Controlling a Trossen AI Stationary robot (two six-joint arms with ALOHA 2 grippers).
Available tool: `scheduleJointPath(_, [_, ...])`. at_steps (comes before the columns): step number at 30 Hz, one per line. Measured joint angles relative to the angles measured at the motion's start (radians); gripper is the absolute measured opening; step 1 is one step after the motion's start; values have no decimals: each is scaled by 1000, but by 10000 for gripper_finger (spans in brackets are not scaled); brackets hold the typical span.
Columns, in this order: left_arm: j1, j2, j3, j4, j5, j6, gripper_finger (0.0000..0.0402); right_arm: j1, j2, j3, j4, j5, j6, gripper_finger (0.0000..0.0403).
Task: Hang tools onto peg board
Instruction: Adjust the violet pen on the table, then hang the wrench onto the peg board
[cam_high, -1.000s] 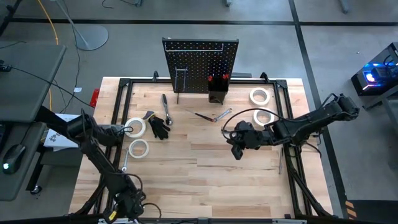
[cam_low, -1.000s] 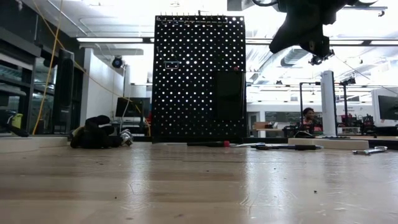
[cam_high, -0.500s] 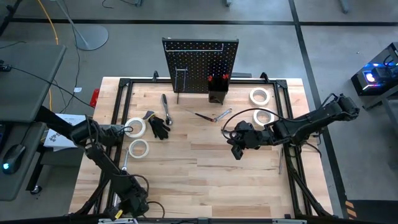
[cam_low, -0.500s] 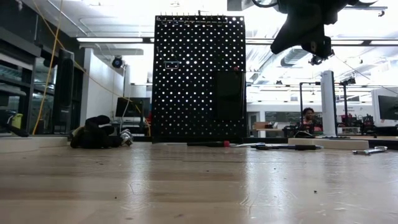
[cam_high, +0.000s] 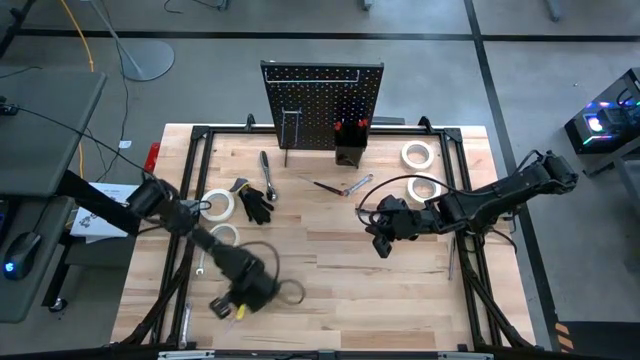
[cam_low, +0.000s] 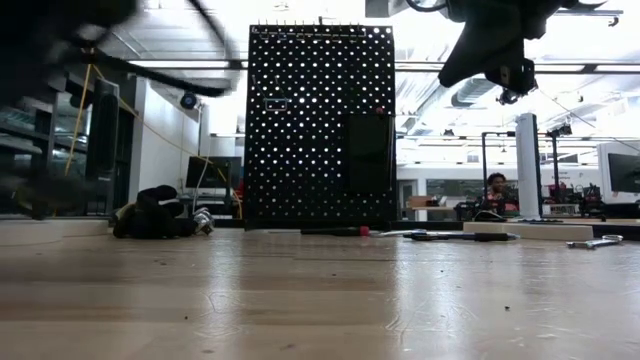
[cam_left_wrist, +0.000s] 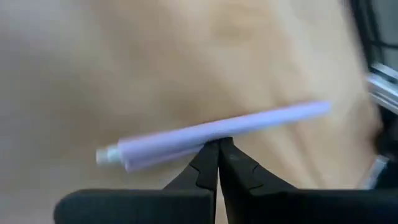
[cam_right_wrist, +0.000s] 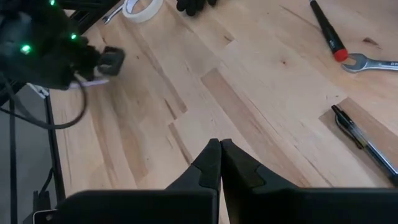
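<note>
My left pincer (cam_high: 222, 305) grips a pale lilac pen-like stick (cam_left_wrist: 211, 134) low over the wooden table (cam_high: 330, 290); right pincer (cam_high: 381, 247) hovers clenched, empty. The black perforated peg board (cam_high: 322, 105) stands at the far edge, so carrying comes next, I judge.

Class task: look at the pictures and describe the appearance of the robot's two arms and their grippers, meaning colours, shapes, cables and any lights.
Both arms are dark, nearly black, built of jointed segments. The left gripper and right gripper each end in two slim black fingers that taper to a point. Thin black cables loop beside each wrist. In the right wrist view, small green lights glow on the left arm's wrist housing.
</note>
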Motion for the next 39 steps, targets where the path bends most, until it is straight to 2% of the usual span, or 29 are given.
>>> scheduleJointPath(4, [88, -20, 38, -113, -136, -3, 0, 0, 0, 0, 0, 11, -11, 0])
scheduleJointPath(8, [122, -92, 51, -195, -264, -4, 0, 0, 0, 0, 1, 22, -11, 0])
scheduleJointPath(11, [131, -183, 54, -203, -322, -42, 0, 0, 0, 0, 1, 31, -11, 0])
scheduleJointPath(15, [128, -310, 47, -198, -347, -189, 0, 0, 0, 0, 5, 36, -11, 0])
scheduleJointPath(18, [79, -374, -4, -221, -303, -282, 0, -2, 0, 0, 11, 39, -12, 0])
scheduleJointPath(21, [11, -388, -64, -244, -202, -317, 0, -13, 0, 0, 18, 39, -19, 0])
scheduleJointPath(25, [-99, -364, -126, -201, -42, -348, 0, -31, 0, 0, 32, 39, -19, 0])
scheduleJointPath(32, [-247, -290, -169, -141, 130, -467, 0, -52, 0, 0, 55, 39, -37, 0])
scheduleJointPath(34, [-280, -269, -184, -115, 162, -507, 0, -59, 0, 0, 55, 41, -38, 0])
scheduleJointPath(39, [-327, -234, -207, -86, 164, -557, 0, -78, 0, 0, 55, 56, -37, 0])
